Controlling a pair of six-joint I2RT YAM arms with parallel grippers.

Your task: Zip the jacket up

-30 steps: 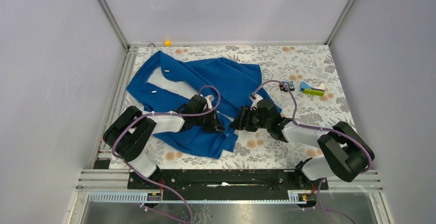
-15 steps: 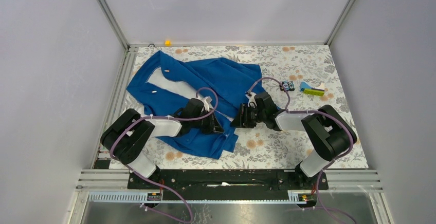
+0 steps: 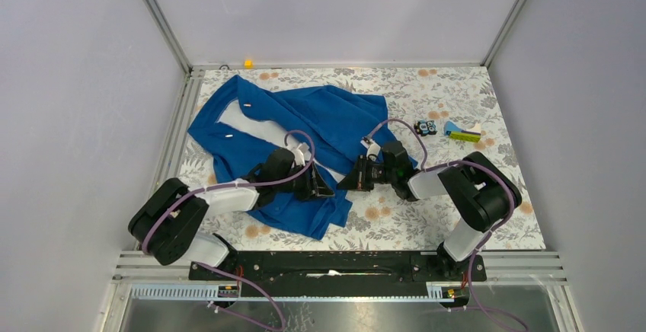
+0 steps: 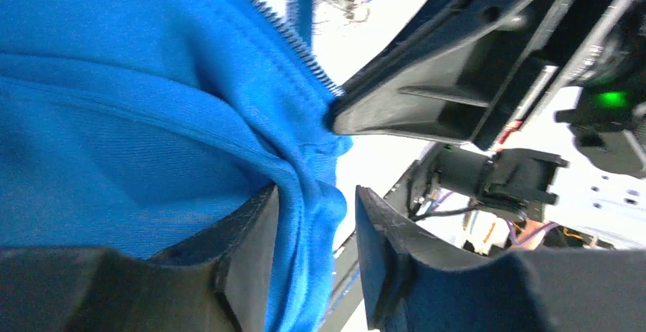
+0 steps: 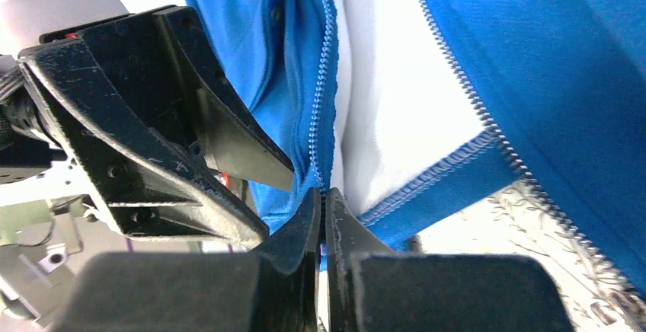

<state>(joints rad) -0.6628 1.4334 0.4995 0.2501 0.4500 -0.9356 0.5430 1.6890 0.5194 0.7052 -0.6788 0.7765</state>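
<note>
The blue jacket (image 3: 335,119) lies open on the left side of the table (image 3: 457,187), with the left gripper (image 4: 316,195) narrow around a fold of it and the right gripper (image 5: 321,195) pinching its zipper (image 5: 325,103) edge tight.

You get no text, number or brand that can be read in any of the three views. The jacket (image 3: 343,115) shows only plain blue cloth, white lining and zipper teeth up close, with no label or print on the parts in view. Two small things on the far right of the table could carry markings: a black piece with cyan spots (image 3: 425,127) and a yellow-green object (image 3: 465,136). Both are too small in the top view for you to make out any letters.
</note>
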